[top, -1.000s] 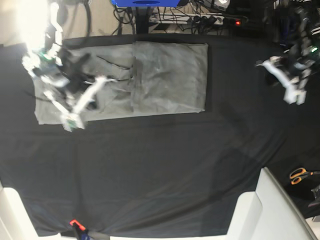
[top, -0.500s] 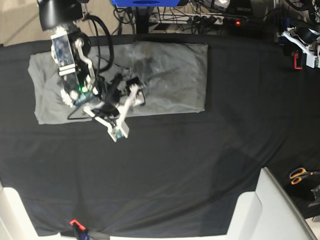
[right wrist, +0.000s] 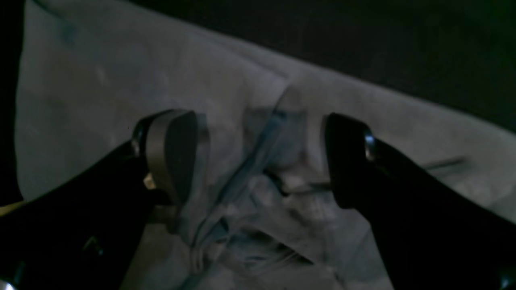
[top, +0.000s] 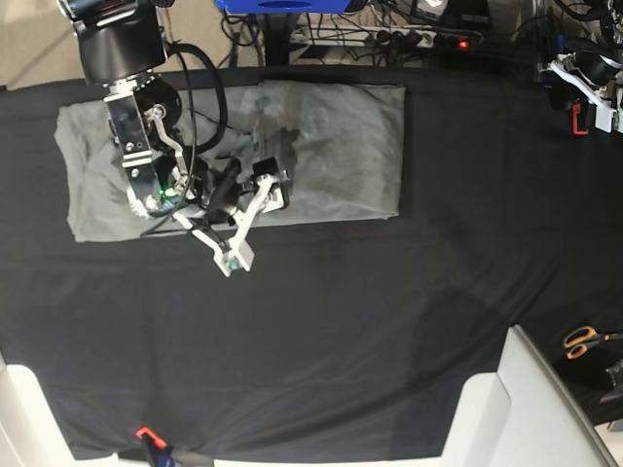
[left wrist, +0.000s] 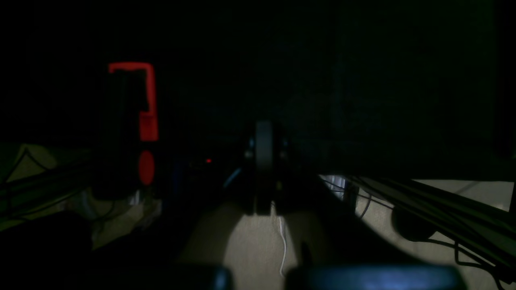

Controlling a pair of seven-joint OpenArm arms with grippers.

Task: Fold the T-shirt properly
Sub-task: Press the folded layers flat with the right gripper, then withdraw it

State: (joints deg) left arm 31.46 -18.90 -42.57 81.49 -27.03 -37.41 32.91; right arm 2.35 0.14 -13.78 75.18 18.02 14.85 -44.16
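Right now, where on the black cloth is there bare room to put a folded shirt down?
The broad stretch of black table cloth below the T-shirt lies bare, down to the white blocks at bottom right. The strip between the T-shirt's right edge and the left claw is also free. The top left is crowded: the open right claw hovers over the shirt.

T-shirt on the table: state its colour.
The T-shirt is plain medium grey, unpatterned. The base view shows it best, against the black table cloth.

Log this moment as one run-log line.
task: fold T-shirt | right gripper: open, over shirt, nothing held | left gripper: shut, parked off cloth | fold: partial
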